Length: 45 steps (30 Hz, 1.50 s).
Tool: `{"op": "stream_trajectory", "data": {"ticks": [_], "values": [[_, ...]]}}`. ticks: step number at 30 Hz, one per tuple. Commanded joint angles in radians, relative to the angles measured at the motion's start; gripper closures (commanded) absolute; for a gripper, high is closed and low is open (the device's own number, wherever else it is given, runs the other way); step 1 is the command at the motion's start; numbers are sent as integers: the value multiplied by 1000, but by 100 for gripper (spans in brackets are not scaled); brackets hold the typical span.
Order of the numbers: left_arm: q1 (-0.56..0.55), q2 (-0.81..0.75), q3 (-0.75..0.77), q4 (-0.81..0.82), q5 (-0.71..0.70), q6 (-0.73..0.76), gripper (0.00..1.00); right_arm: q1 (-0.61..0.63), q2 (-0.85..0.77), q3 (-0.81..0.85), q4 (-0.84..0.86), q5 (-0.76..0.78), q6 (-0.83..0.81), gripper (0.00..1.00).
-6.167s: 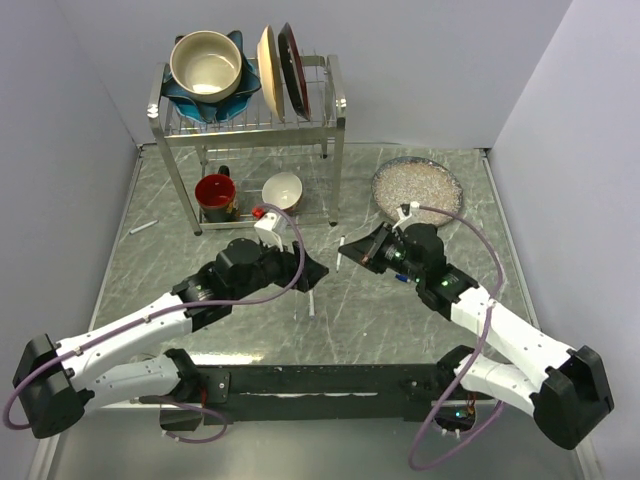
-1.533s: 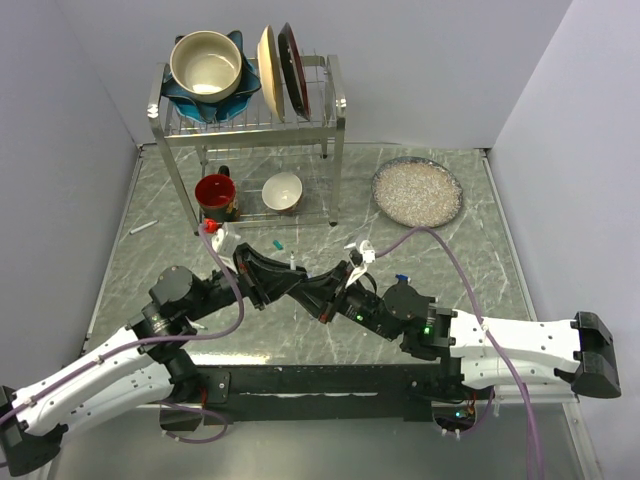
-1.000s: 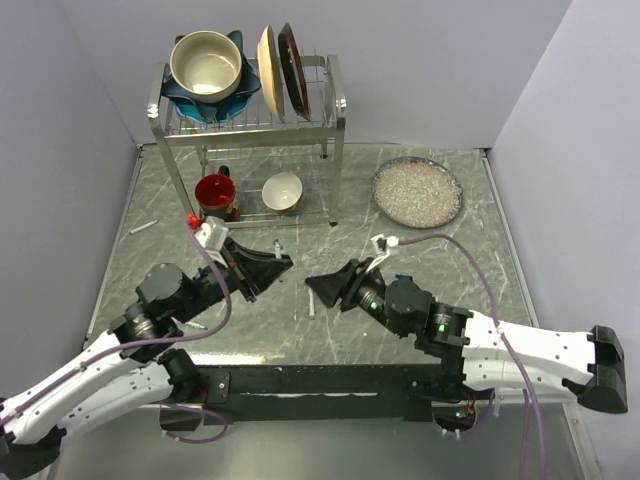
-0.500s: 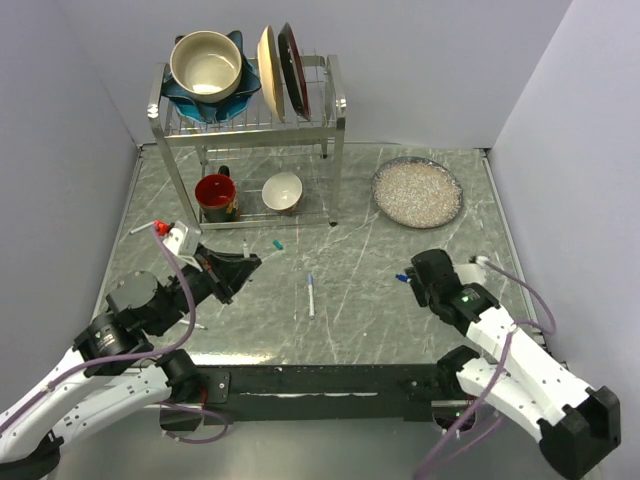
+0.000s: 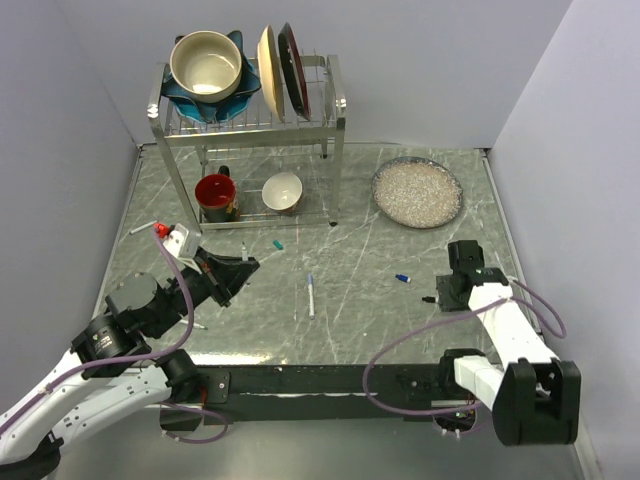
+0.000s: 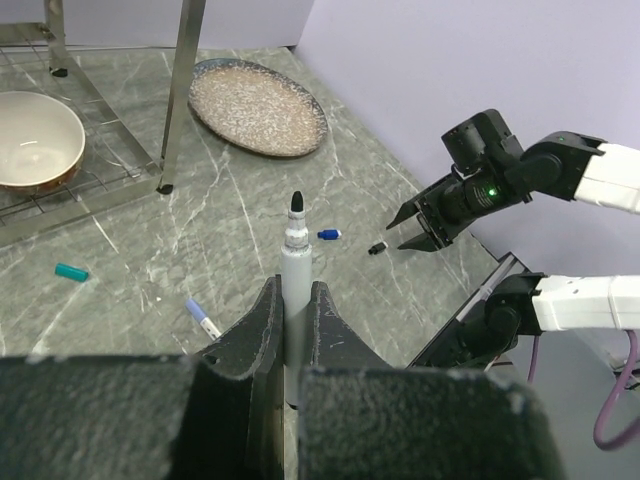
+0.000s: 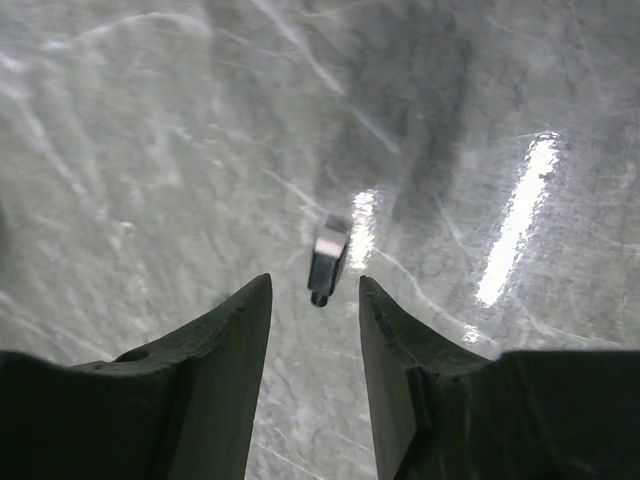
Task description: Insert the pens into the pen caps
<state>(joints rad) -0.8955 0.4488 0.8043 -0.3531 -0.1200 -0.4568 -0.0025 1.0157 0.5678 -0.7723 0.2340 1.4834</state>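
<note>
Currently: left gripper (image 6: 293,300) pinching black-tipped pen (image 6: 296,255), tip up; right gripper (image 7: 315,300) spread over black cap (image 7: 326,260), table (image 5: 350,335) right side; blue cap (image 5: 403,278) near, leftward.

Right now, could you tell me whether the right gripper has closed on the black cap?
No: the right gripper is open, and the black cap lies on the table, seen between its fingers and touching neither.

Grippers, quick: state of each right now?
Left gripper: shut on the black-tipped pen.
Right gripper: open, empty, over the black cap.
</note>
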Motion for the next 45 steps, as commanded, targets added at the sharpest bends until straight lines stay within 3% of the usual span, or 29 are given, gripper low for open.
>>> {"op": "stream_trajectory", "data": {"ticks": [1, 21, 28, 31, 33, 37, 41, 45], "values": [[1, -4, -4, 11, 11, 14, 99, -50, 60, -13, 50, -93, -48, 55], [1, 11, -4, 11, 20, 18, 99, -91, 270, 7, 130, -142, -115, 55], [1, 4, -4, 8, 20, 18, 99, -94, 265, 9, 119, -108, -147, 80], [1, -1, -7, 9, 22, 17, 99, -96, 248, 6, 145, -113, -175, 100], [3, -2, -8, 14, 28, 20, 99, -96, 235, 9, 166, -142, -204, 100], [1, 16, -16, 32, 69, 18, 99, -93, 147, 40, 221, -133, -338, 100], [1, 31, -42, 98, 201, -15, 99, -73, -106, 35, 347, -113, -507, 100], [1, 57, -96, 184, 325, -63, 99, -70, -322, -15, 583, -387, -696, 100]]}}
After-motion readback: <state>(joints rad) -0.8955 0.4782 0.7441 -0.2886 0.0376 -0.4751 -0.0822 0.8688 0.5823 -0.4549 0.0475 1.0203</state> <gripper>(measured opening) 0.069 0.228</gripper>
